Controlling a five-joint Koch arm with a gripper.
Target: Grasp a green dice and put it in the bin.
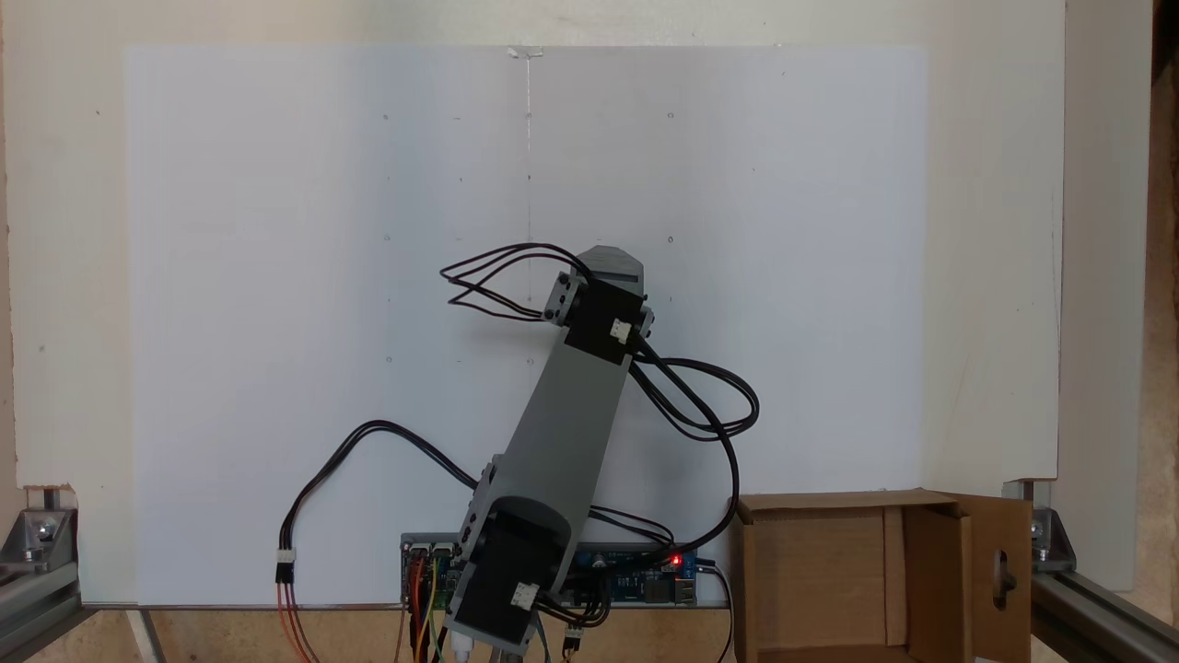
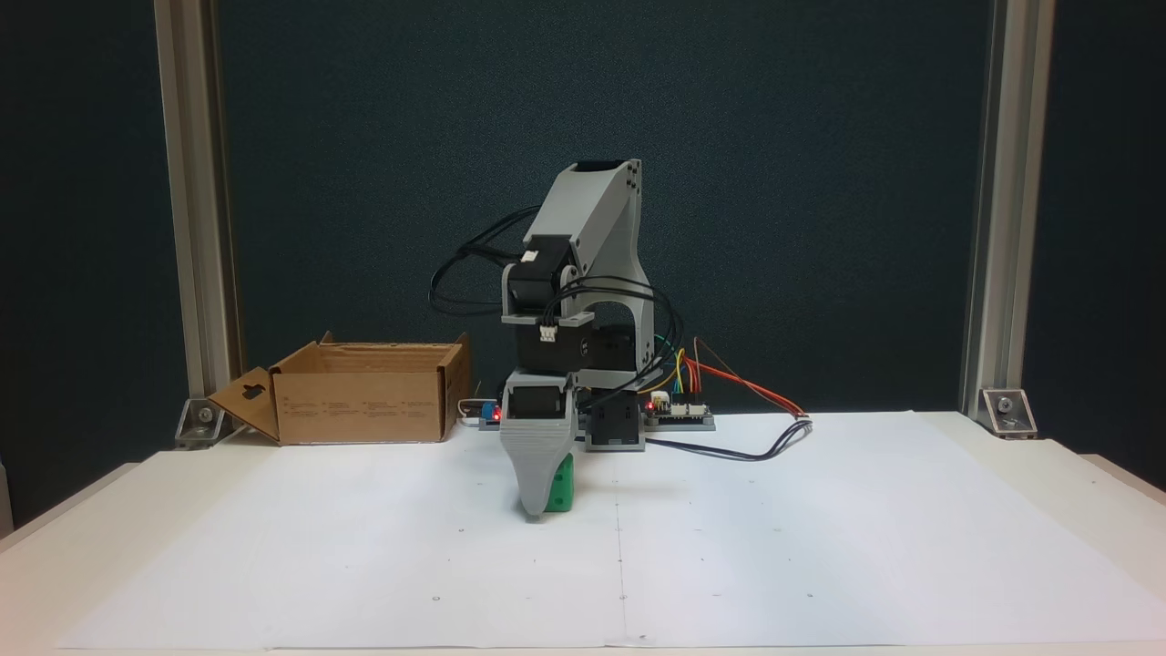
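In a fixed view, the grey plastic claw (image 2: pixel 539 512) points down at the white paper-covered worktop (image 2: pixel 820 547), hiding most of the small bright green dice (image 2: pixel 563 485); whether it pinches it cannot be told. The brown cardboard bin (image 2: pixel 364 392) stands well apart.

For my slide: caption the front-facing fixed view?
End effector lowered onto green dice, cardboard bin waiting at left.

One green dice (image 2: pixel 561 486), one bin (image 2: pixel 364 394), one arm (image 2: pixel 583 273), one circuit board (image 2: pixel 679 412).

Grey arm (image 1: pixel 571 414) leans over white sheet (image 1: pixel 276 276); bin (image 1: pixel 811 571) bottom right, open.
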